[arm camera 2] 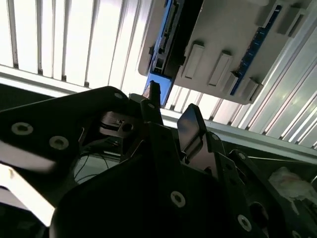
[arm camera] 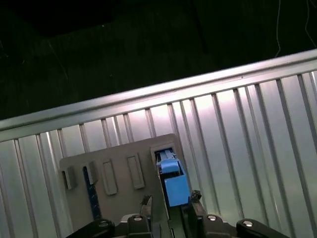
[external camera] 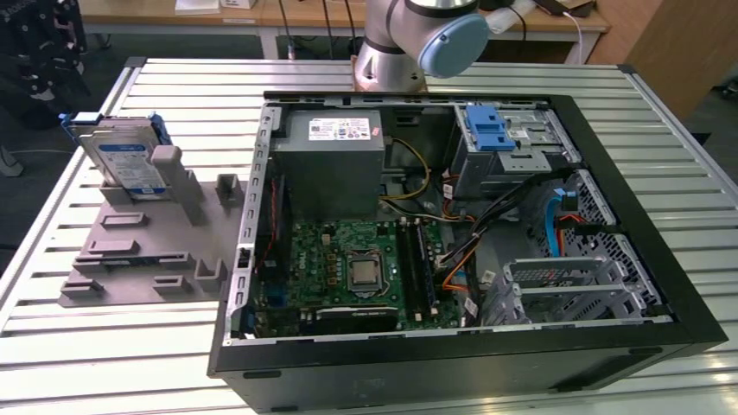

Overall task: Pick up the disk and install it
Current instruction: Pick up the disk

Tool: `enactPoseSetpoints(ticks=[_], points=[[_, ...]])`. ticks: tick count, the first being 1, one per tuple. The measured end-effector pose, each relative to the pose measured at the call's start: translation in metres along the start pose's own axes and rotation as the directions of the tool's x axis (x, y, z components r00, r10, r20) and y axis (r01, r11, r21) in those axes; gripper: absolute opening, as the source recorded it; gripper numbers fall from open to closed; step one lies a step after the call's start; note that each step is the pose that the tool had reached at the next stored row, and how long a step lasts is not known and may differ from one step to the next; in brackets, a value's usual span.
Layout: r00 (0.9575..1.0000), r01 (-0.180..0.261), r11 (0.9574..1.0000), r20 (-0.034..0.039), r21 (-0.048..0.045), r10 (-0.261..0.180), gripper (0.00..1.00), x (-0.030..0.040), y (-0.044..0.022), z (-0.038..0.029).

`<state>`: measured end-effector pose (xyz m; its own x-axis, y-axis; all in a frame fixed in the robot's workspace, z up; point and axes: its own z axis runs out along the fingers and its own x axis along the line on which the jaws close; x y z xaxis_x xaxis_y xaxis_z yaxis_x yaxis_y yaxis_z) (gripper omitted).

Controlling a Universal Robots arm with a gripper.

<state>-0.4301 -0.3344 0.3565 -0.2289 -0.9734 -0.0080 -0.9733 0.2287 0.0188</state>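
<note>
Exterior view: the disk (external camera: 121, 160) stands on edge in a slot at the far end of a grey fixture plate (external camera: 138, 259), over on the exterior view's left of the slatted metal table (external camera: 104, 354). A grey post (external camera: 168, 164) on that plate sits right beside it and covers a bit of its label. The open computer case (external camera: 461, 367) takes up the middle and the exterior view's right. Inside it are the grey power supply box (external camera: 334, 160), the green motherboard (external camera: 352, 259), a metal cage with a blue latch (external camera: 502, 134) and a tangle of cables (external camera: 461, 233). The arm's base (external camera: 398, 52) is behind the case.

Second wrist view: the gripper (arm camera 2: 172, 106) has its black fingers (arm camera 2: 190, 124) spread apart with nothing between them. Its own dark body blocks a big chunk of the picture. Past the tips you see the disk's blue edge (arm camera 2: 166, 44) and the plate (arm camera 2: 223, 34).

First wrist view: the gripper (arm camera: 170, 202) is open, one fingertip on each side of the disk's blue frame (arm camera: 174, 188) as pictured. I can't tell if they're touching it. The plate (arm camera: 119, 158) lies on the table slats (arm camera: 247, 124).
</note>
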Motion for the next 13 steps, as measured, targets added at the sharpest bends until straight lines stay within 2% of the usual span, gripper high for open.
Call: enactPoseSetpoints(ticks=[3, 6, 8, 10, 11, 13], points=[[0.9985, 0.054, 0.9985, -0.0011, -0.0005, -0.054, 0.42, 0.0000, 0.0000, 0.0008], [0.9941, 0.108, 0.9941, -0.0020, -0.0010, -0.108, 0.42, 0.0000, 0.0000, 0.0013], [0.9917, 0.128, 0.9917, -0.0026, -0.0013, -0.128, 0.43, 0.0000, 0.0000, 0.0014], [0.9917, 0.129, 0.9917, -0.0026, -0.0012, -0.129, 0.55, 0.0000, 0.0000, 0.0014], [0.9917, 0.129, 0.9917, -0.0026, -0.0012, -0.129, 0.55, 0.0000, 0.0000, 0.0015], [0.9917, 0.129, 0.9917, -0.0025, -0.0012, -0.129, 0.66, 0.0000, 0.0000, 0.0014]])
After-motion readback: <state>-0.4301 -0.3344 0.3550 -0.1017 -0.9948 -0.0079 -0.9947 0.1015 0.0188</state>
